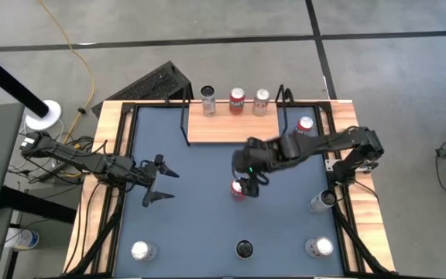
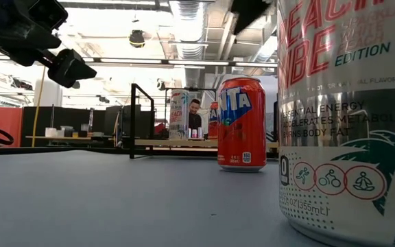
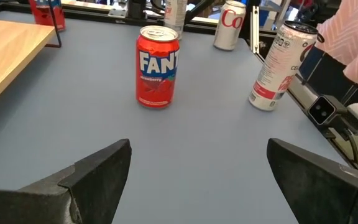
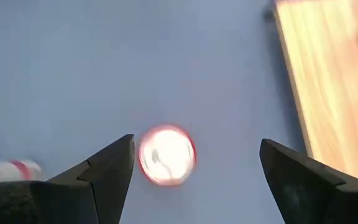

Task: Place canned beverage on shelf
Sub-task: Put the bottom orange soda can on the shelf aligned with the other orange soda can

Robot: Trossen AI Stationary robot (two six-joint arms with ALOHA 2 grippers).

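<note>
Right gripper (image 1: 245, 188), jaws wide, hovers over red can (image 1: 239, 190) mid-table, lined up to grasp it for the shelf (image 1: 231, 128); left gripper (image 1: 158, 180) waits wide.

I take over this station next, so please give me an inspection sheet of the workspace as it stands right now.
Surface: dark-blue tabletop, wooden side rails.
Job's things: shelf at the far edge, three cans along its back edge; red Fanta can upright on the tabletop.
Clutter: more cans near the front edge and right side; one red-topped can right of the shelf.
Grippers: right gripper open, above the Fanta can, not touching; left gripper open, waiting over the left side.
Cables: yellow cord on the floor; dark cables along the left arm.
Surroundings: concrete floor; pink-sleeved person beyond the table.
</note>
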